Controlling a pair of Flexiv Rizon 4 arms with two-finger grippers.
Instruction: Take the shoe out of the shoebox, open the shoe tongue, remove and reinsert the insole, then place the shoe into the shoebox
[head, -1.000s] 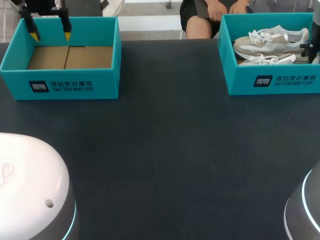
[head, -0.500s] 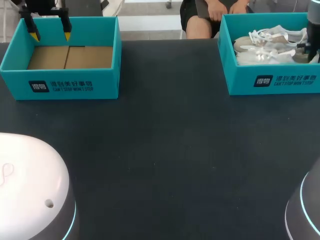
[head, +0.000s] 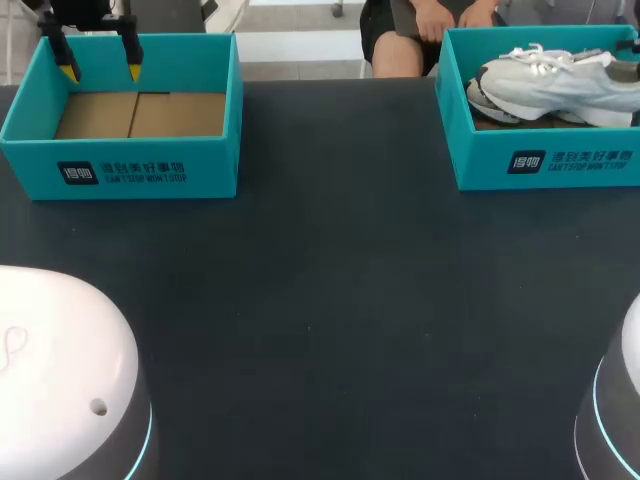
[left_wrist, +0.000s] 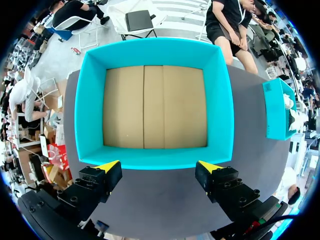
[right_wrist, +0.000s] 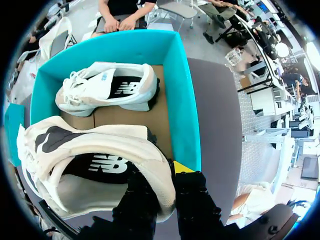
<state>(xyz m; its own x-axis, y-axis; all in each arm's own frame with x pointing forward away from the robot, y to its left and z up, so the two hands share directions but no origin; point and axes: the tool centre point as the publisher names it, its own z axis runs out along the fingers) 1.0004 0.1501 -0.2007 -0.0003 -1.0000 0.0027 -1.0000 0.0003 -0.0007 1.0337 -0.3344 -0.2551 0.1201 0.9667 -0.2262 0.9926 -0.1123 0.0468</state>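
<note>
At the far left the left fingers (head: 66, 60), black blocks with yellow wedge tips, hang released and wide apart at the back wall of the left box (head: 150, 172), grasping nothing. In the left wrist view these fingers (left_wrist: 97, 181) sit at the box's near wall. The box (left_wrist: 90, 115) spreads ahead of them as a rectangular tray of smooth teal card, with a floor of plain brown cardboard creased into panels.

The counter (head: 330, 300) between the boxes is dark and matte, with a fine grain.

To the right stands the shoebox (head: 545, 162), made of the same teal card. The shoe (head: 560, 85) is held over its open top, toe pointing left. It is a chunky trainer of white mesh and pale grey panels, with white laces and a thick sculpted sole.

In the right wrist view the right fingers (right_wrist: 192, 197) are clenched on the padded heel end of the shoe (right_wrist: 100, 150), one finger on either side. Ahead of them a second shoe (right_wrist: 107, 90) rests on the brown card floor near the shoebox's far wall
</note>
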